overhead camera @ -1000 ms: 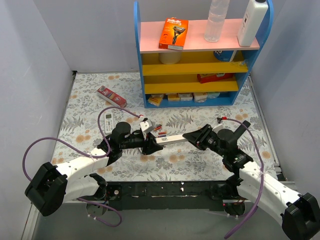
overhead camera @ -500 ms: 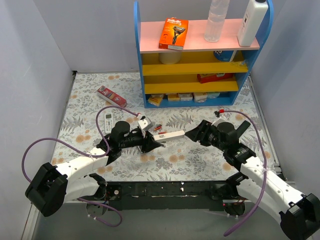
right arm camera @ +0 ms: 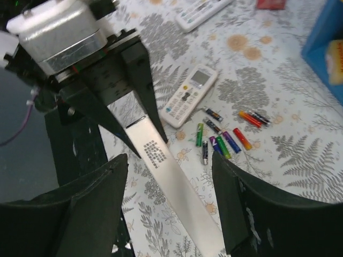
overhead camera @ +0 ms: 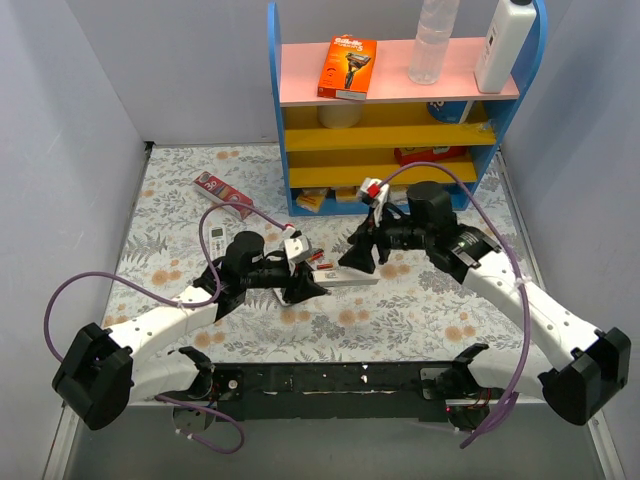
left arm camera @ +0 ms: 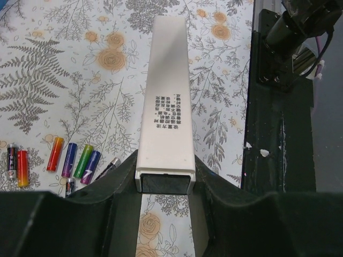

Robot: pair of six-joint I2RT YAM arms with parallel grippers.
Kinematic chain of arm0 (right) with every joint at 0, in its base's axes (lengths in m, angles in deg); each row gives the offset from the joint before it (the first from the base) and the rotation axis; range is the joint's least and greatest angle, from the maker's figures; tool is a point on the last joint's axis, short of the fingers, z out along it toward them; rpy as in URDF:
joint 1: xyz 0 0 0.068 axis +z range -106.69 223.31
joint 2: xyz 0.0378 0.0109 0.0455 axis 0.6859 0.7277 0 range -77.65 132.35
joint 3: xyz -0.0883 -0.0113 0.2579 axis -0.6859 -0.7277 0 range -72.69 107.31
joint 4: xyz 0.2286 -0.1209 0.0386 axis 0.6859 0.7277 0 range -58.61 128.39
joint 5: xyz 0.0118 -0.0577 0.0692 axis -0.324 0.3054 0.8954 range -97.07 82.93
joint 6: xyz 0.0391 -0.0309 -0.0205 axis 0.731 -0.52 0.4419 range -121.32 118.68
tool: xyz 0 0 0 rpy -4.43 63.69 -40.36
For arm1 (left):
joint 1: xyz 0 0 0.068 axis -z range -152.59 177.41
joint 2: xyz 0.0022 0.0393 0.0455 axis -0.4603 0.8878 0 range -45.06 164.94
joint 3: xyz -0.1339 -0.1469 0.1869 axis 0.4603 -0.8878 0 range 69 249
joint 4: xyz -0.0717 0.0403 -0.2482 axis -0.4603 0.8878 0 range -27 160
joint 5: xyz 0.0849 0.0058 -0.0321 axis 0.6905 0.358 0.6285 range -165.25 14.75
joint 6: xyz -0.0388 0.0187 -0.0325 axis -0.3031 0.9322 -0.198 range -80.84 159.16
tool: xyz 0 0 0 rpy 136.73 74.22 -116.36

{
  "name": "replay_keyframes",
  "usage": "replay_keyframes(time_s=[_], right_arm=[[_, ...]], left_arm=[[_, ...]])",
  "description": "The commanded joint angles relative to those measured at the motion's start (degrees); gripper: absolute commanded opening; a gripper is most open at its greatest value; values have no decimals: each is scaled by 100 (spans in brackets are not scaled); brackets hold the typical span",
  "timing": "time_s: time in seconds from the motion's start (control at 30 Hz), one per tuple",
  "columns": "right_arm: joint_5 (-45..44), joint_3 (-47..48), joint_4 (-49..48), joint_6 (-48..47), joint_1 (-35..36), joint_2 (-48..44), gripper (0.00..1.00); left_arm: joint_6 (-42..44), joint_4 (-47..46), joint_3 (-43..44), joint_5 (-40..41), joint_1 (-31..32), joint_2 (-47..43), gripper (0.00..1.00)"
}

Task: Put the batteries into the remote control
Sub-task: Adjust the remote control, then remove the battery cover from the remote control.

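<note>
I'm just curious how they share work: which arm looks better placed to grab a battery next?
Right: the right claw is open and empty above the batteries, while the left claw grips the remote.

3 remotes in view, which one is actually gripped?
The long white remote, label side up, clamped at one end by the left gripper. The screen remote and the keypad remote lie loose, buttons up.

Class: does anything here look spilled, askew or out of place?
Small coloured cylindrical batteries lie loose, scattered at odd angles on the floral tablecloth; the long white remote is clamped only by one end in the left gripper.
</note>
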Motion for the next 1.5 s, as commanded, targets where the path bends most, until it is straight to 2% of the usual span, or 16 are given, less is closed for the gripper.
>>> replay_keyframes(time_s=[0.0,0.17,0.53,0.63,0.67,0.77,1.07,1.2,1.33,1.47], right_arm=[[596,613,1151,-1562,441,434,71],[184,965,1547,-1968,934,777,71],[-89,992,1644,-2215,1136,1094,64],[-11,1009,1696,-2233,1154,1103,57],[33,1027,1792,-2267,1145,1103,51],[86,1036,1916,-2303,1145,1041,46],[34,764,2048,-2365,1145,629,43],[139,580,1899,-2259,1145,453,28],[69,378,1776,-2197,1145,312,21],[77,271,1680,-2058,1136,215,21]], left_arm=[[271,254,369,-485,-12,19,0],[192,262,474,-705,-12,28,0],[43,297,668,-978,-12,-77,0],[16,306,703,-961,-12,-77,0],[16,324,712,-900,-12,-77,0],[34,394,712,-776,-12,-69,0],[280,649,563,-618,-117,28,0],[245,588,414,-732,-152,133,0],[61,264,211,-785,-231,-15,0],[43,262,132,-811,-267,-7,0]])
